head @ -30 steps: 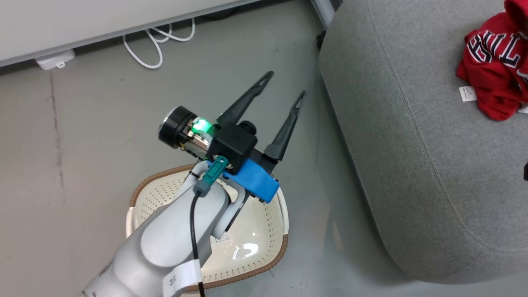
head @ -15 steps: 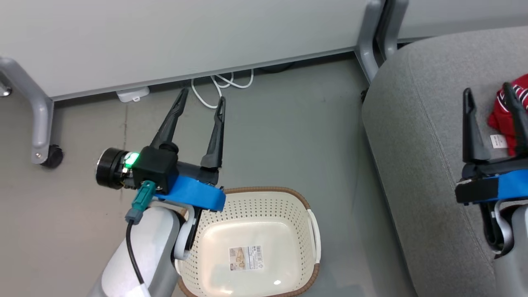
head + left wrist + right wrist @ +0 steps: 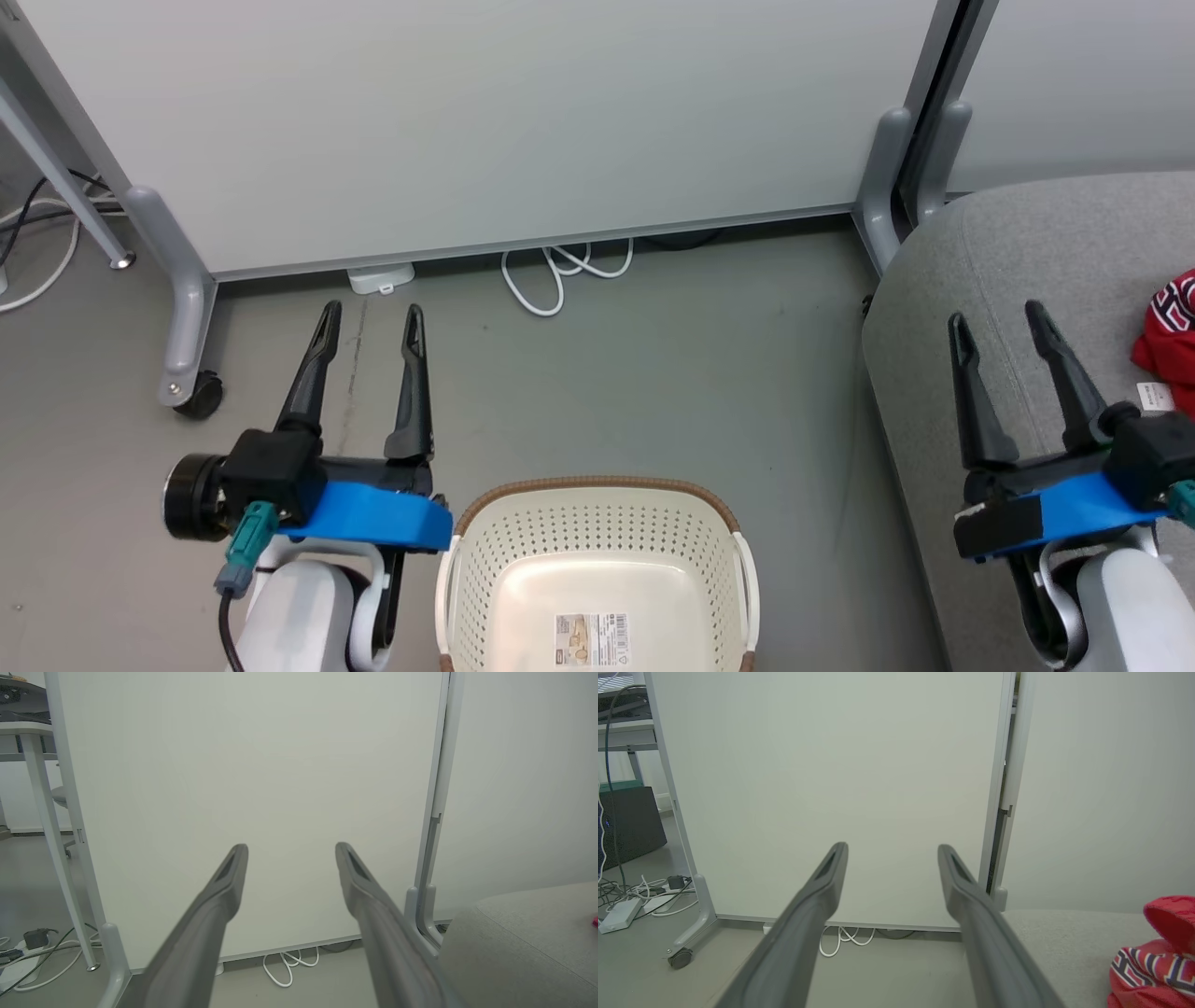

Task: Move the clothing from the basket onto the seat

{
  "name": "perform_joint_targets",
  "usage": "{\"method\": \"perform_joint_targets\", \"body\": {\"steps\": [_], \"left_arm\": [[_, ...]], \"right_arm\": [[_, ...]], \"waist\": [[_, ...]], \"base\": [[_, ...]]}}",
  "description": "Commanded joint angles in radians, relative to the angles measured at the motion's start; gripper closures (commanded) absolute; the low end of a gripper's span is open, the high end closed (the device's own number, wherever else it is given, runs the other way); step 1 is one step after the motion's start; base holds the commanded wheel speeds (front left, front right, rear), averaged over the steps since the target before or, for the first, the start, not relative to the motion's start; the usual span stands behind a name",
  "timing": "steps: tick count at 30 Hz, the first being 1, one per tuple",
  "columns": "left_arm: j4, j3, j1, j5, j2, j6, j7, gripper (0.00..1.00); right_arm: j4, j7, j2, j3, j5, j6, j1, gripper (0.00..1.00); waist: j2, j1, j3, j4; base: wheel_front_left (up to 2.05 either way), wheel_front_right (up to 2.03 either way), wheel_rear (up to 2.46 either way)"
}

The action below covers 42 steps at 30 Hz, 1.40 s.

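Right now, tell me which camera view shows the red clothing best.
The right wrist view: the clothing lies bunched on the seat at lower right, big enough to show its lettering. The head view cuts it off at the right edge. The left wrist view catches a tiny red speck.

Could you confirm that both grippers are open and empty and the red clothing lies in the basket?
Not quite: the red clothing lies on the grey seat, not in the basket, as the head view shows. The left gripper and right gripper are open and empty.
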Motion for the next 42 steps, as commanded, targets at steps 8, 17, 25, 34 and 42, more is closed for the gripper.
{"method": "perform_joint_targets", "body": {"steps": [8, 17, 25, 34, 42], "left_arm": [[-0.027, 0.086, 0.115, 0.034, -0.022, -0.041, -0.002, 0.0], [-0.02, 0.101, 0.177, 0.038, -0.03, -0.071, -0.003, 0.0], [-0.006, 0.093, 0.201, 0.017, -0.031, -0.068, -0.003, 0.0], [0.001, 0.088, 0.215, 0.008, -0.031, -0.058, -0.002, 0.0], [0.007, 0.087, 0.209, 0.007, -0.031, -0.062, -0.002, 0.0]], "right_arm": [[0.006, -0.001, 0.033, -0.007, 0.012, 0.0, 0.107, 0.0], [0.001, 0.0, 0.061, -0.032, 0.018, 0.0, 0.165, 0.0], [0.001, 0.0, 0.083, -0.062, 0.017, 0.0, 0.207, 0.0], [0.006, -0.001, 0.1, -0.078, 0.014, 0.0, 0.233, 0.0], [0.01, -0.001, 0.108, -0.078, 0.013, 0.0, 0.229, 0.0]], "waist": [[-0.0001, 0.0001, -0.058, -0.01], [-0.0001, 0.0001, -0.07, -0.023], [-0.0001, 0.0001, -0.072, -0.033], [-0.0001, 0.0001, -0.073, -0.046], [-0.0001, 0.0001, -0.073, -0.052]], "base": [[0.0, 0.0, 0.0], [0.0, 0.0, 0.0], [0.0, 0.0, 0.0], [0.0, 0.0, 0.0], [0.0, 0.0, 0.0]]}}
